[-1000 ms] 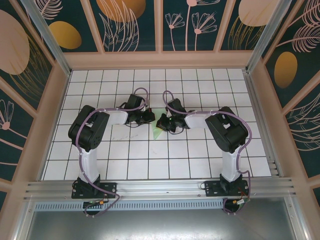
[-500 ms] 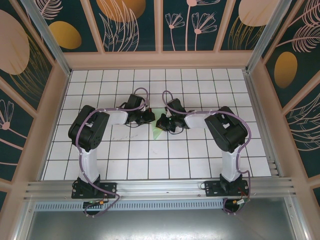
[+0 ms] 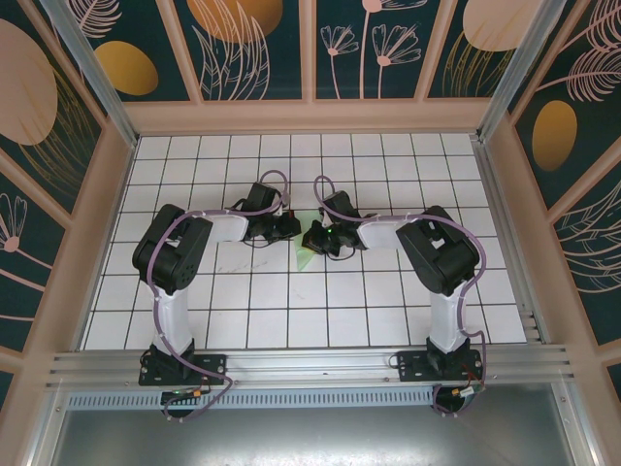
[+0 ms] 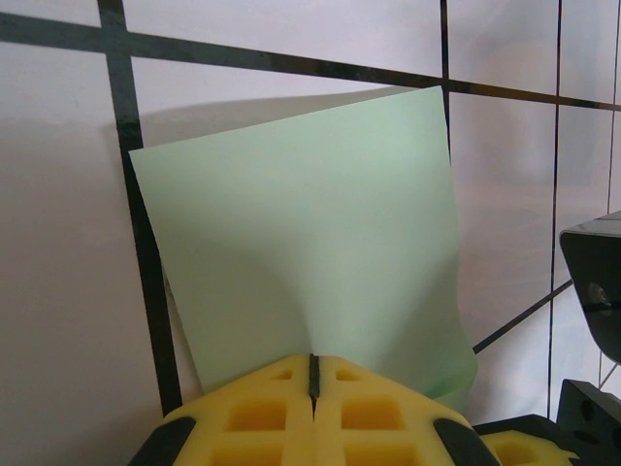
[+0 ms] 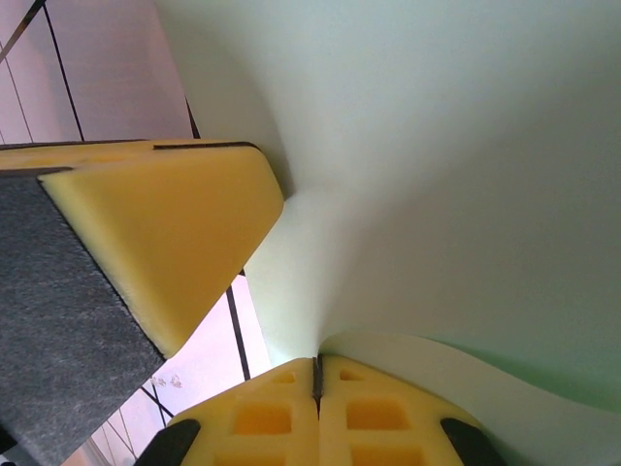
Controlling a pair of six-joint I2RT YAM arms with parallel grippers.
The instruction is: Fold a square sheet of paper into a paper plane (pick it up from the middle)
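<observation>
The square sheet of paper [image 3: 305, 258] is pale mint green and lies between both grippers on the middle of the white grid table. My left gripper [image 3: 294, 229] is shut on one edge of it; in the left wrist view the yellow pads [image 4: 262, 413] pinch the sheet [image 4: 301, 243], which rises curved in front of them. My right gripper [image 3: 313, 237] is shut on the same sheet; its pads [image 5: 374, 417] clamp the paper [image 5: 437, 146], which bows upward. The left gripper's yellow finger [image 5: 165, 233] sits close at the left of the right wrist view.
The white table with black grid lines [image 3: 388, 301] spreads all around the two arms. Pink wooden walls [image 3: 310, 116] and aluminium rails [image 3: 310, 364] frame it. The black body of the right gripper [image 4: 592, 282] shows at the right edge of the left wrist view.
</observation>
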